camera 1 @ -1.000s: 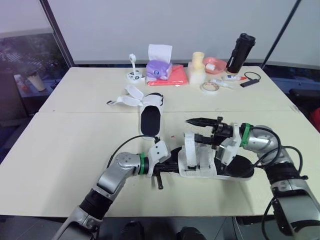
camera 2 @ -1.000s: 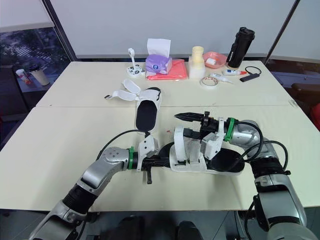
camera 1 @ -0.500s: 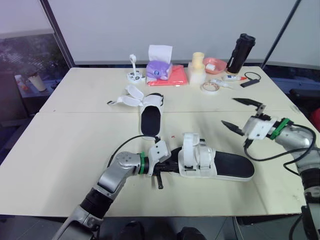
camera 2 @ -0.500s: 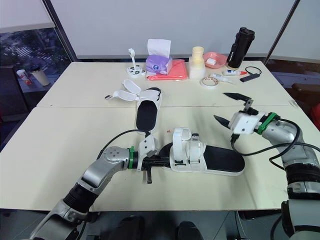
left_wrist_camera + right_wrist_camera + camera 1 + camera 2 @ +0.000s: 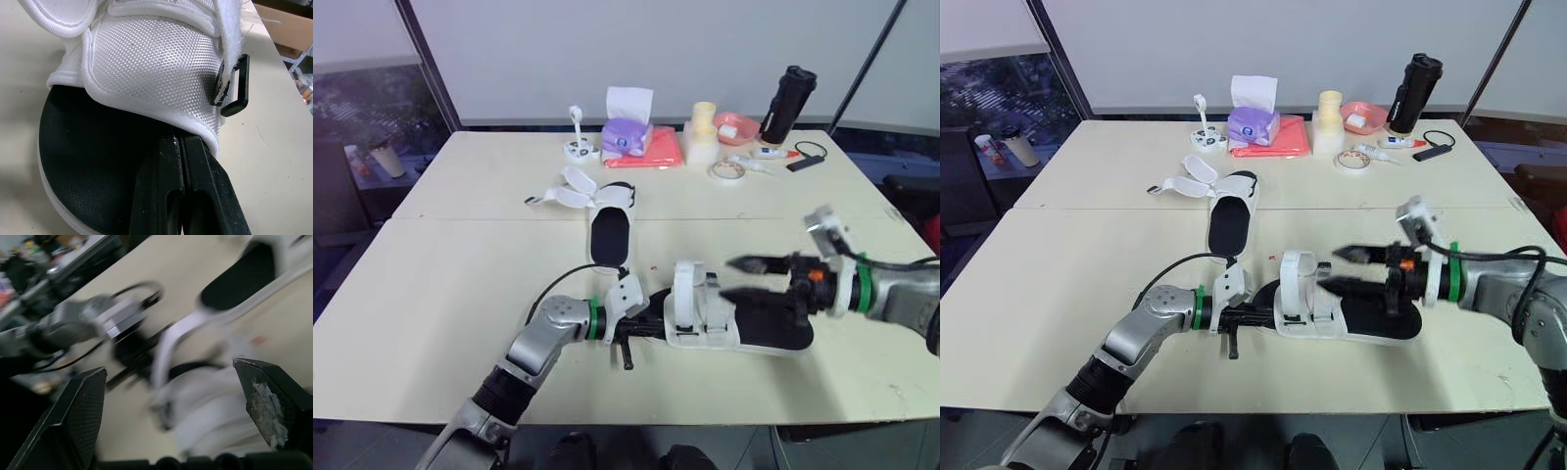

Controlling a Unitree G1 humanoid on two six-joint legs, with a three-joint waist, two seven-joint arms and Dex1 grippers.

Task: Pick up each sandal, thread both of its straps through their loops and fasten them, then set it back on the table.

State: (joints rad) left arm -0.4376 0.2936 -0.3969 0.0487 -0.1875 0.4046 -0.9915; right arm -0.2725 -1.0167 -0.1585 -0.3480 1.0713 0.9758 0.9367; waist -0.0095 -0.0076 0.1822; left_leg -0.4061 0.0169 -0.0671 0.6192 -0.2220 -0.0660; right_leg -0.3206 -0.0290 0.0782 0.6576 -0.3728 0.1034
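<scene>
Motion smears the right wrist view: the near sandal [image 5: 195, 396] is a white blur there, its straps and loops impossible to make out. From the head, the right gripper [image 5: 727, 278] is blurred too, and its fingers cover part of the sandal's black footbed. The left gripper [image 5: 180, 141] has its tips tucked under the white mesh upper (whatever they pinch is hidden). The small items [image 5: 759, 154] at the table's [image 5: 440, 284] far edge are too small to identify.

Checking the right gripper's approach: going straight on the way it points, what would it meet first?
Probably the raised white straps of the near sandal. The open right gripper points at them from the heel side; height is unclear, so it might skim over.
</scene>
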